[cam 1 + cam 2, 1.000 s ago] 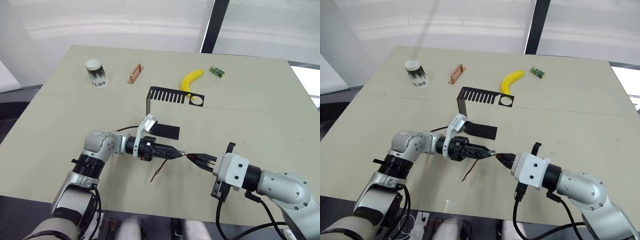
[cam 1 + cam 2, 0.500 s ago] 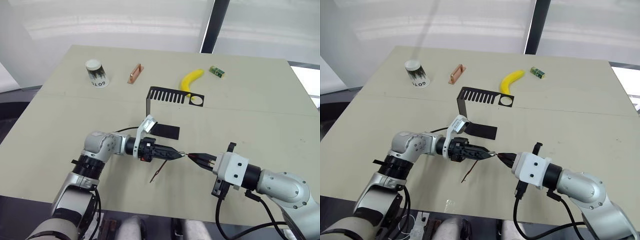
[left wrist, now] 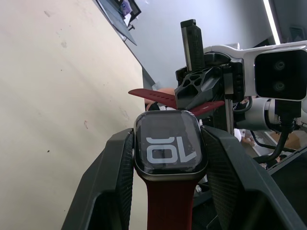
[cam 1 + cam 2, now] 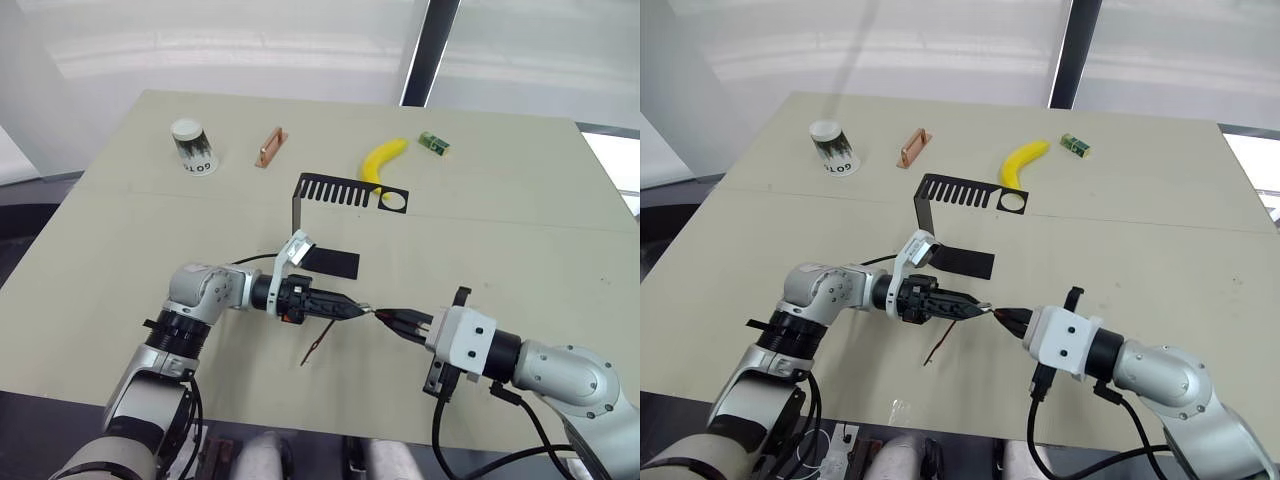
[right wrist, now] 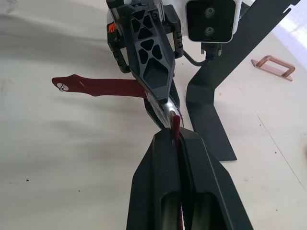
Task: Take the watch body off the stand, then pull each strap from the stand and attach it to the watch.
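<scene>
Two claws meet tip to tip: the left claw [image 3: 168,158] clamps the watch body [image 3: 170,149], the right claw [image 5: 178,139] pinches a strap [image 5: 175,125].

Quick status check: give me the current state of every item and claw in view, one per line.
watch body: off the stand, in left claw
attached strap: on the watch, hanging free
second strap: pinched in right claw, at the watch's edge
stand: upright, empty
cup: upside down
</scene>
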`<state>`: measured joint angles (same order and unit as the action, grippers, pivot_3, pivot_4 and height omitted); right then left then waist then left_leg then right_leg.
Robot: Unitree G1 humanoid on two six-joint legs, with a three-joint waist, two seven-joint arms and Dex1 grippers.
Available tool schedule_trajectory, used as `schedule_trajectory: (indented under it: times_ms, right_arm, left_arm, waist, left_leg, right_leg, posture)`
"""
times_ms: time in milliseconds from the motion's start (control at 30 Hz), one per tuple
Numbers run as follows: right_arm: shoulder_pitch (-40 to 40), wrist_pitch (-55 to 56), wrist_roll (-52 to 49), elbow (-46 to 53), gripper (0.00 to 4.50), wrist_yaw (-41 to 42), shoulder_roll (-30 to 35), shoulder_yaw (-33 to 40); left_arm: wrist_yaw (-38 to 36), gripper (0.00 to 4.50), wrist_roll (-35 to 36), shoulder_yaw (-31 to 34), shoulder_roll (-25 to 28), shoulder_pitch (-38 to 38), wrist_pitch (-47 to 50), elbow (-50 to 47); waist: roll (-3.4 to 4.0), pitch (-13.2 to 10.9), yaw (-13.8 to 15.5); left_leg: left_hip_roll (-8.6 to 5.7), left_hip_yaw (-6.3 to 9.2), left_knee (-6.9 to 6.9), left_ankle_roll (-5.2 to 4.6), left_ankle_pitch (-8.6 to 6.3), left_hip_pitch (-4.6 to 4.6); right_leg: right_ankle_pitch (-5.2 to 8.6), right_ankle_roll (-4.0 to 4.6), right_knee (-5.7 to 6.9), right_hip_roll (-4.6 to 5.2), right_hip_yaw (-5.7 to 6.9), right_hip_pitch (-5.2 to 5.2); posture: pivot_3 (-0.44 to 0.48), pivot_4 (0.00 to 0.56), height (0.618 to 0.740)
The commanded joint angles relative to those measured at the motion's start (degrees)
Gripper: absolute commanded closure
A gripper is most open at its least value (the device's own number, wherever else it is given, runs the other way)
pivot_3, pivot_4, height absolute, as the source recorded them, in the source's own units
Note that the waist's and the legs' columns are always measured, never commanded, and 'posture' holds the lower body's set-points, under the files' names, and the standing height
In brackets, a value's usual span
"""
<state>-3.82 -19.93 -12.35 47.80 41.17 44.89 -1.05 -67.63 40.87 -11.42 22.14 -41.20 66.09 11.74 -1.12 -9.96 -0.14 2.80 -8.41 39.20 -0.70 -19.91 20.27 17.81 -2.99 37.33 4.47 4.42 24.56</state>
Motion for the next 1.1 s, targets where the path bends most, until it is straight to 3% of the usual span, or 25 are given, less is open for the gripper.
schedule_trajectory:
  times_ms: [33, 1100]
  right_arm:
    - [0.1, 1.3, -0.8, 2.0, 4.5, 1.3, 0.4, 0.7]
    - [2.1, 0.8, 0.7, 1.4, 4.5, 1.1, -0.2, -1.8]
  left_arm:
    - [-0.1, 2.88, 0.9, 0.7, -0.4, 0.3, -0.2, -2.0]
    - [0.5, 2.88, 1.0, 0.5, -0.9, 0.8, 0.0, -2.9]
  waist:
    - [0.0, 0.0, 0.0]
    - [0.0, 0.0, 0.0]
  left_leg:
    - [0.0, 0.0, 0.0, 0.0, 0.0, 0.0]
    - [0.0, 0.0, 0.0, 0.0, 0.0, 0.0]
  right_leg:
    - [0.0, 0.0, 0.0, 0.0, 0.0, 0.0]
    - [0.0, 0.0, 0.0, 0.0, 0.0, 0.0]
  posture:
    - [0.0, 0.15, 0.725]
    - [0.0, 0.15, 0.725]
